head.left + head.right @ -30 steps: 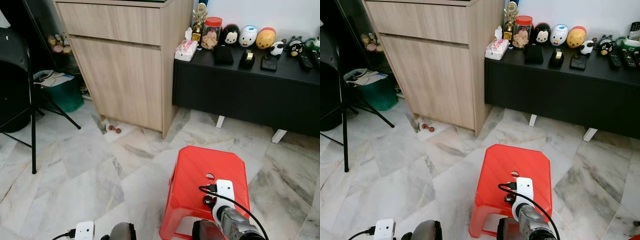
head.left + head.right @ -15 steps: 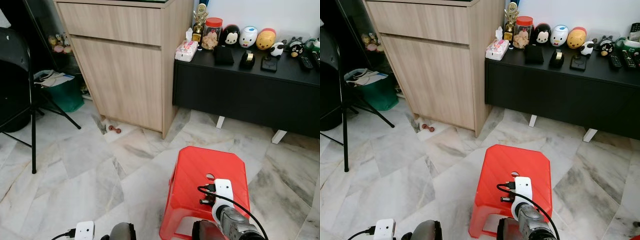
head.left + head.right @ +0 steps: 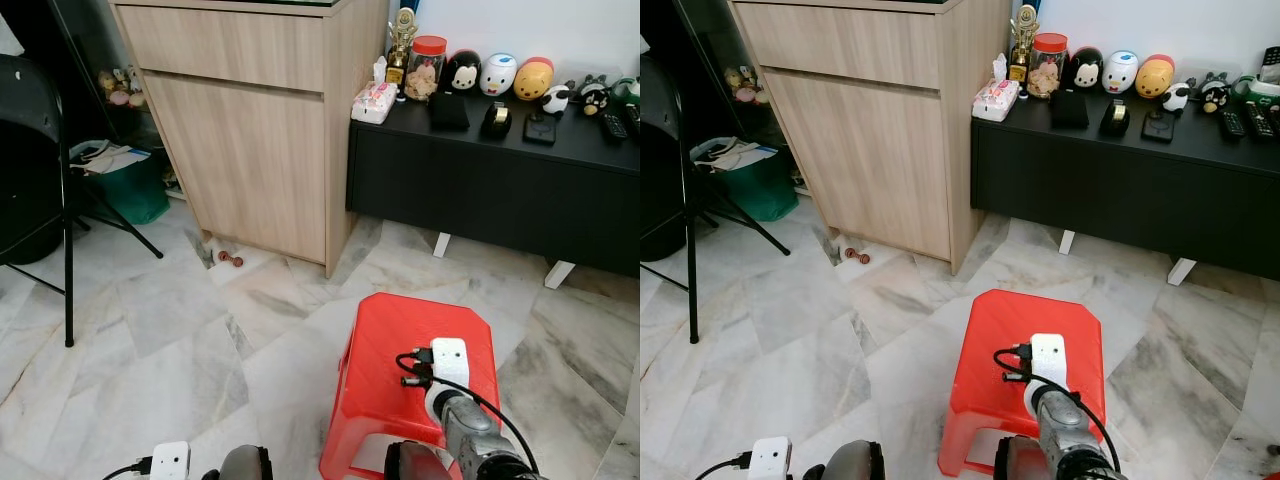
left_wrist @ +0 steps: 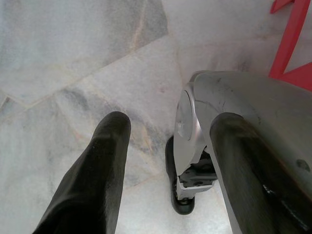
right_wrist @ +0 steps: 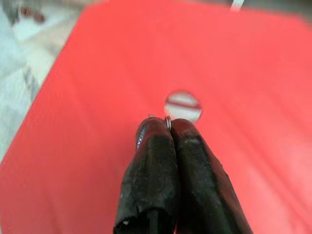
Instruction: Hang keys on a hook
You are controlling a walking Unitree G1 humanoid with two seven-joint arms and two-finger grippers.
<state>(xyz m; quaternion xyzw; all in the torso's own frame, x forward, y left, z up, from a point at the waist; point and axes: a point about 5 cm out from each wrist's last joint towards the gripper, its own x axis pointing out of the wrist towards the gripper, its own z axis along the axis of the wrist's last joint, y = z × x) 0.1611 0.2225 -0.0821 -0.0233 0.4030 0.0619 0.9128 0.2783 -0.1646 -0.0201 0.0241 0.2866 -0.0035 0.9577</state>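
Note:
My right gripper [image 5: 168, 124] is shut on a thin metal key ring [image 5: 167, 121] that peeks out between its fingertips; the keys themselves are hidden. It hovers over the red plastic stool [image 3: 385, 345], just short of the round hole [image 5: 183, 106] in the seat. In the eye views the right wrist with its white camera block [image 3: 448, 362] stands above the stool's top. My left gripper [image 4: 170, 127] hangs open low over the marble floor [image 4: 73, 58], with nothing between its fingers [image 4: 105, 146].
A tall wooden cabinet [image 3: 250, 130] stands ahead on the left. Beside it on the right is a low black console [image 3: 500, 180] with toys, a jar and a tissue pack. A black folding chair [image 3: 40, 180] and a green bin [image 3: 130, 185] are at far left.
My right wrist has risen a little and shifted forward over the stool's seat, now covering the hole in the eye views. The left arm has not moved.

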